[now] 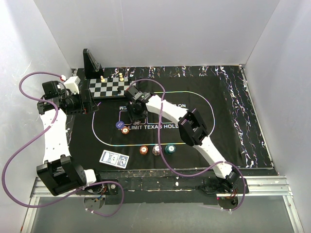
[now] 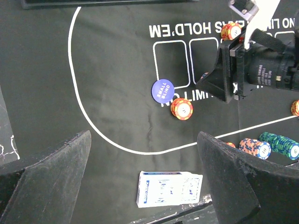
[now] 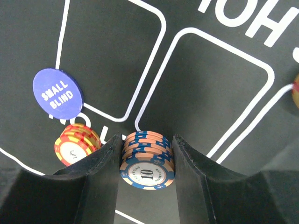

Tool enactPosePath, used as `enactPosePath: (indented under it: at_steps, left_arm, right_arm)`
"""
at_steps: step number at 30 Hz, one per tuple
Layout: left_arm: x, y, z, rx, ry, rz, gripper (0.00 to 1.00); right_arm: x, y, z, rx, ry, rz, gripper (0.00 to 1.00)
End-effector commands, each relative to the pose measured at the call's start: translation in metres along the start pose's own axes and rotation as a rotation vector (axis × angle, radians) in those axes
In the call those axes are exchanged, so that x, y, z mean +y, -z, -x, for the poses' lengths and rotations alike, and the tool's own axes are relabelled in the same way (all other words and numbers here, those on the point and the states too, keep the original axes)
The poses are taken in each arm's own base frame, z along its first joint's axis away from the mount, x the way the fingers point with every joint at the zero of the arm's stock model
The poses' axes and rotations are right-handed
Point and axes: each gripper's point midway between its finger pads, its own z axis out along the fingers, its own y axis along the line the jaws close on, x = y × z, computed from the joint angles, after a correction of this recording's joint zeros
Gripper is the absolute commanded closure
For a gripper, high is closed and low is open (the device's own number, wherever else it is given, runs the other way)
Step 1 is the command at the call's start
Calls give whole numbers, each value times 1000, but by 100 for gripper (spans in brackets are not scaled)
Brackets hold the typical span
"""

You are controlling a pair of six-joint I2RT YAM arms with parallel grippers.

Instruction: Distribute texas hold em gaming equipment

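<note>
Right gripper (image 3: 147, 161) nearest, jaws clamped on a blue-and-peach chip stack (image 3: 147, 172) over the black felt mat (image 3: 210, 93), lifted or resting unclear; left gripper (image 2: 144, 140) spread wide, empty, card deck (image 2: 169, 189) seen between its fingers; orange chip stack (image 3: 76, 143) beside small-blind disc (image 3: 58, 94); one chip (image 3: 295, 93) cut off at frame's right edge.

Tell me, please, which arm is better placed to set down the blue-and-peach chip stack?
Right. The right claw is closed on the blue-and-peach chip stack near the small blind disc, while the left claw hangs open and empty at the left edge of the mat.
</note>
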Motion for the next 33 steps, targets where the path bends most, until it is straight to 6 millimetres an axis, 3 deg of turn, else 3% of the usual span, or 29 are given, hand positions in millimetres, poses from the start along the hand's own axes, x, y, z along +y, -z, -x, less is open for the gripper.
enactPosePath:
  at_steps: [1, 12, 24, 33]
  left_arm:
    - [-4, 3, 8, -43, -12, -18, 2]
    - [-2, 1, 7, -43, -5, -24, 2]
    - [-1, 1, 4, -41, -3, -20, 2]
    - [-3, 7, 8, -48, -9, -14, 2]
  right_arm:
    - [16, -7, 20, -60, -34, 64, 87]
    - [29, -20, 23, -54, -57, 119, 82]
    - [33, -22, 9, -33, -50, 94, 45]
    - [31, -10, 12, -58, -21, 55, 35]
